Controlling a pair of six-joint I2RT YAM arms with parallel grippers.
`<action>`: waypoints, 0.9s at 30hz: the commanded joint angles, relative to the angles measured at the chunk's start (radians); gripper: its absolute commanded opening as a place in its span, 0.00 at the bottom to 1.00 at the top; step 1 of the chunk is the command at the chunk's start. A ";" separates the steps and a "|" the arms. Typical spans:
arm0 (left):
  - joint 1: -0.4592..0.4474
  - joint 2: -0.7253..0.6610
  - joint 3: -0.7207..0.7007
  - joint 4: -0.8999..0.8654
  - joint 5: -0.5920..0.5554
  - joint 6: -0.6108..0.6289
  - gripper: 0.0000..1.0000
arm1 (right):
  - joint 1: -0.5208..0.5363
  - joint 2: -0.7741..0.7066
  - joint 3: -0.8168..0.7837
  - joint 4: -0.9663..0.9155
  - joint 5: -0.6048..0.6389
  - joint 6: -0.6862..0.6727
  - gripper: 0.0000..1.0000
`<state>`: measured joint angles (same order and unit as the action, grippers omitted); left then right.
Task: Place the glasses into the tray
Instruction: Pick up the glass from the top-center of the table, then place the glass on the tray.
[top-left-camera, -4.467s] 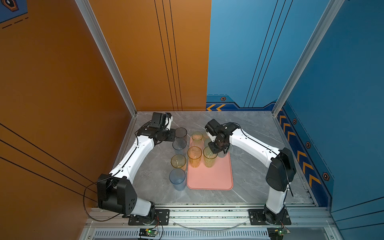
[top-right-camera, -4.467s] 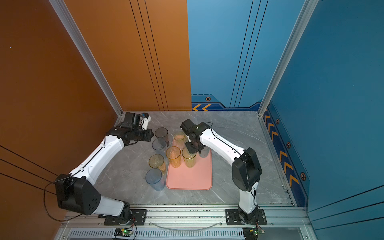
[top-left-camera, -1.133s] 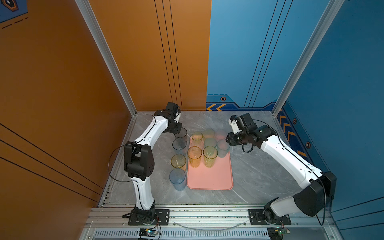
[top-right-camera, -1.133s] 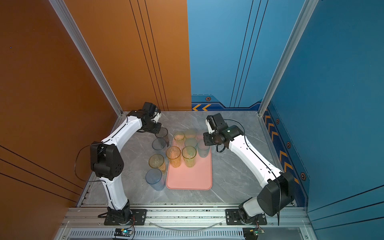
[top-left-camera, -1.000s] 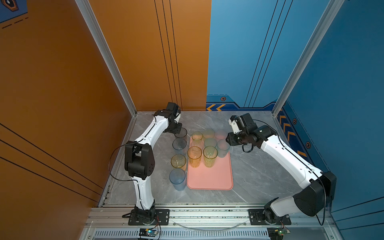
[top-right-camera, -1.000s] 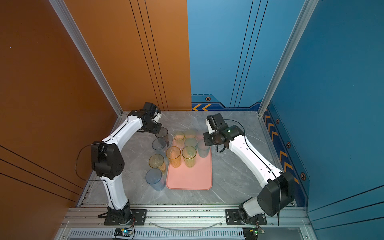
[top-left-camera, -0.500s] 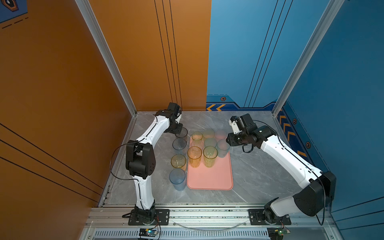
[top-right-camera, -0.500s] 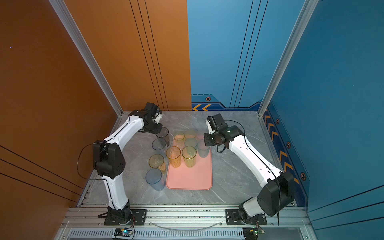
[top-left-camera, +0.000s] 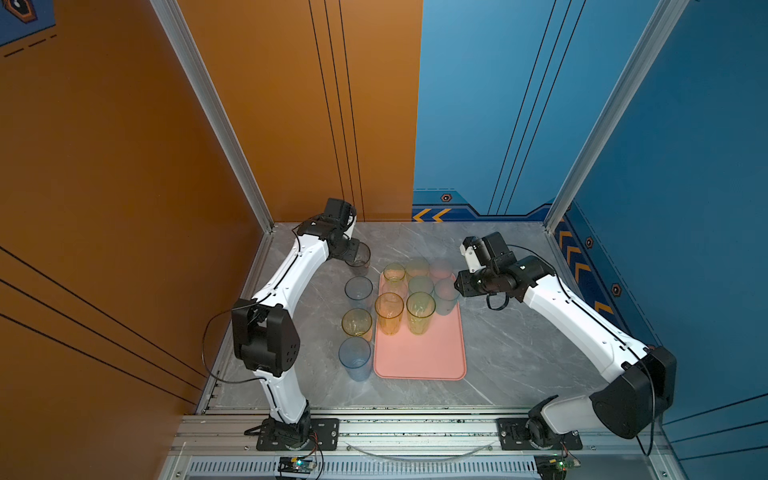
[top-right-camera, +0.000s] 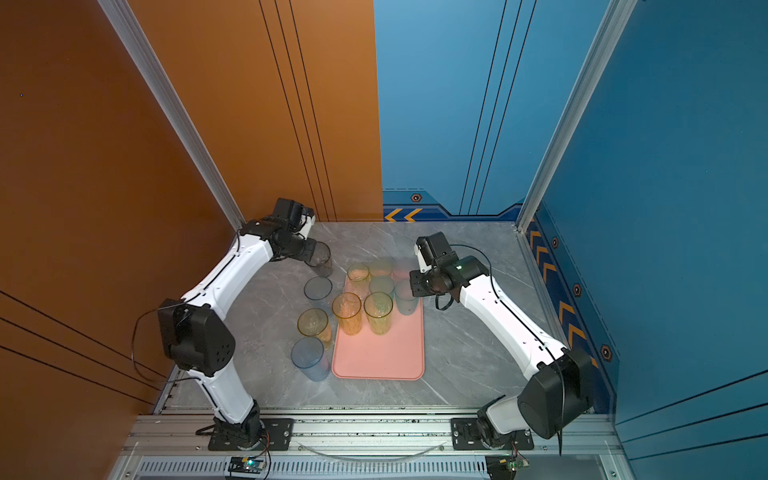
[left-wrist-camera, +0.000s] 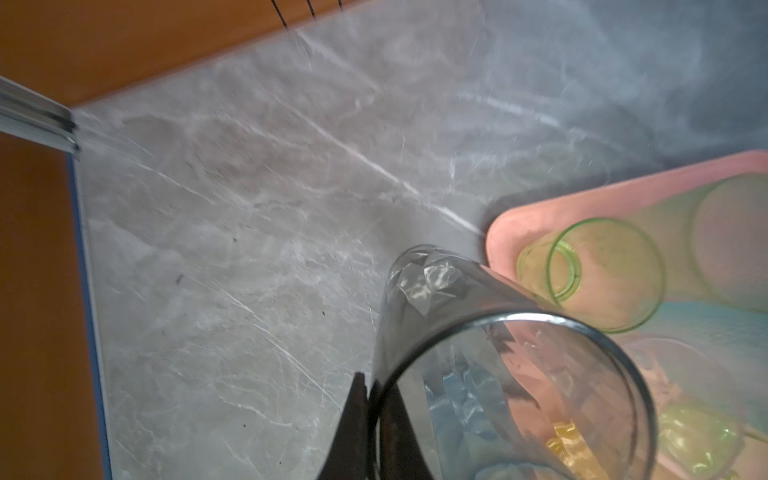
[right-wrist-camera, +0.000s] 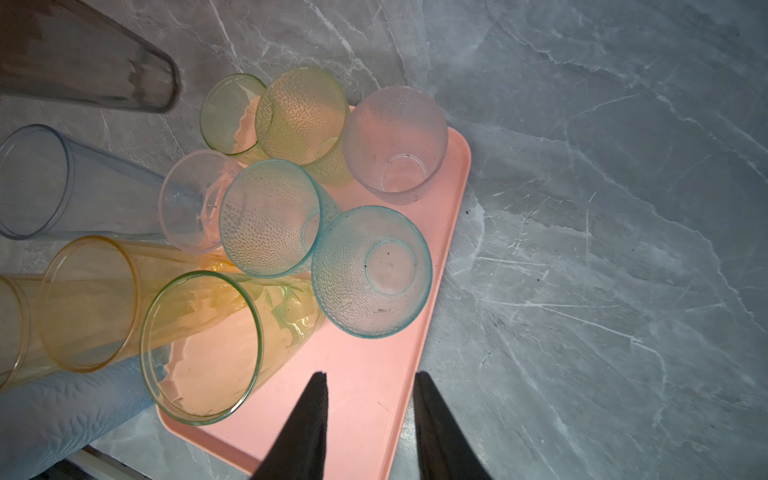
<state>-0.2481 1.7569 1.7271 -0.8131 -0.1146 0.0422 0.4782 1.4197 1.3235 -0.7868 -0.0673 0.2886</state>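
The salmon-pink tray (top-left-camera: 419, 357) (top-right-camera: 378, 357) lies mid-table and holds several glasses at its far end, among them a tall amber one (top-left-camera: 389, 311), a tall yellow-green one (top-left-camera: 420, 311) and a short teal one (right-wrist-camera: 370, 270). Left of the tray, on the table, stand a blue-grey glass (top-left-camera: 358, 289), a yellow glass (top-left-camera: 356, 322) and a blue glass (top-left-camera: 354, 353). My left gripper (left-wrist-camera: 368, 384) is shut on the rim of a tall grey glass (left-wrist-camera: 436, 291) (top-left-camera: 360, 255) at the back left. My right gripper (right-wrist-camera: 370, 378) (top-left-camera: 459, 284) hangs open over the tray's right rim (right-wrist-camera: 419, 357), holding nothing.
The orange wall and its metal corner post (top-left-camera: 249, 195) stand close behind the left arm. Grey marble table (top-left-camera: 519, 340) stretches right of the tray. The near half of the tray is bare pink. The blue wall (top-left-camera: 623, 249) bounds the right side.
Since the earliest frames the right gripper has drawn back right, off the tray's far end, and the left arm has reached the grey glass. Over the last second the left arm has moved quickly and the right only slowly.
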 joint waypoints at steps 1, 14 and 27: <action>-0.029 -0.129 -0.012 0.065 -0.028 0.019 0.04 | -0.023 -0.050 -0.048 0.050 0.050 0.043 0.34; -0.386 -0.336 -0.027 0.017 0.148 0.031 0.06 | -0.164 -0.272 -0.207 0.120 0.069 0.121 0.33; -0.721 -0.063 0.180 -0.223 0.129 0.106 0.05 | -0.245 -0.362 -0.249 0.086 0.014 0.133 0.33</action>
<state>-0.9581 1.6630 1.8420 -0.9405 0.0200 0.1188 0.2405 1.0740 1.0843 -0.6880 -0.0303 0.4099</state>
